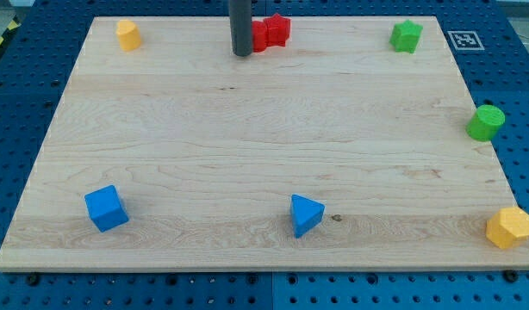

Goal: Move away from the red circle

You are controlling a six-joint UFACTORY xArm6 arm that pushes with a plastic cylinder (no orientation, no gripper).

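Observation:
My tip (241,54) is at the view's top centre, at the lower end of the dark rod. The red circle (261,38) sits just to the tip's right, touching or nearly touching the rod. A second red block (279,27), star-like in shape, lies against the red circle on its right, near the board's top edge. Part of the red circle is hidden behind the rod.
A yellow block (128,34) is at top left, a green block (407,35) at top right, a green cylinder (486,122) at the right edge, a yellow hexagon (509,227) at bottom right. A blue cube (105,208) and a blue triangle (305,214) lie near the bottom.

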